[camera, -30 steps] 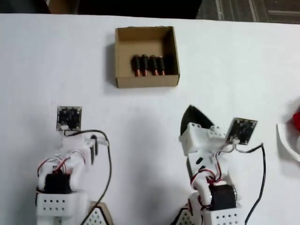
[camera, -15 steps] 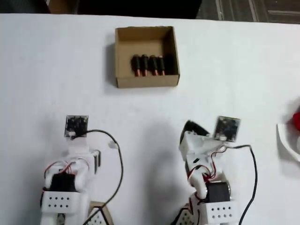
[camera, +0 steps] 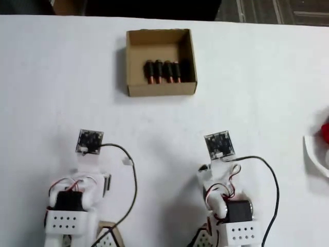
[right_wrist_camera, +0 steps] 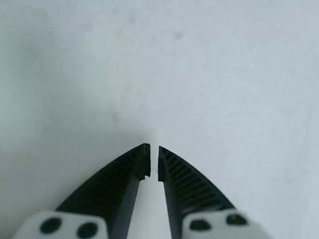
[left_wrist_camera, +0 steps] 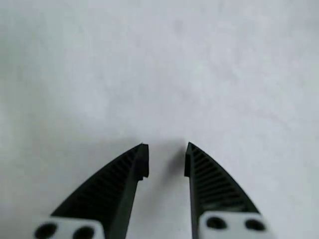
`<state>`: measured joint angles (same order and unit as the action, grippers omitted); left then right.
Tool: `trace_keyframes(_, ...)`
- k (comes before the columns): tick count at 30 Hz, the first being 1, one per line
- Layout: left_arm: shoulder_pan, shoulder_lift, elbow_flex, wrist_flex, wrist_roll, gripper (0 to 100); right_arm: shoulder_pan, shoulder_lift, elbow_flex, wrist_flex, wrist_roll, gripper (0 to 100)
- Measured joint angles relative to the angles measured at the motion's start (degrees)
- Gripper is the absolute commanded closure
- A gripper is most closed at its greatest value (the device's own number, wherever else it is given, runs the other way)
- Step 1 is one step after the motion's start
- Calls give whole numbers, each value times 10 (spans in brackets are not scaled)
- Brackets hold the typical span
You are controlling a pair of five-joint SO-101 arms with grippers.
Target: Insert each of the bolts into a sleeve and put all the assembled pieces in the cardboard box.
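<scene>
The cardboard box (camera: 134, 56) sits at 12 o'clock on the desk (camera: 267, 77), with assembled pieces (camera: 163, 71) in a row inside — the job looks done. The left tool (left_wrist_camera: 164, 159) is slightly spread and the right tool (right_wrist_camera: 154, 162) all but pressed together, both empty — park them low, well apart from the box.

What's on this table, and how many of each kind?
Cardboard box: 1
Bolt-and-sleeve pieces inside it, clearly seen: 4
Robot arms: 2
White dish: 1
Red thing by the dish: 1
Total: 9
</scene>
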<state>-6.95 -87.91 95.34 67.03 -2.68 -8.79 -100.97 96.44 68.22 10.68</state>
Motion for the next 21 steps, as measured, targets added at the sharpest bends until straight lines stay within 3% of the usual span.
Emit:
trace_keyframes(10, 0, 0, 0, 0, 4, 856, 45, 0, 0, 34, -7, 977)
trace_keyframes(21, 0, 0, 0, 0, 4, 856, 48, 0, 0, 34, -7, 975)
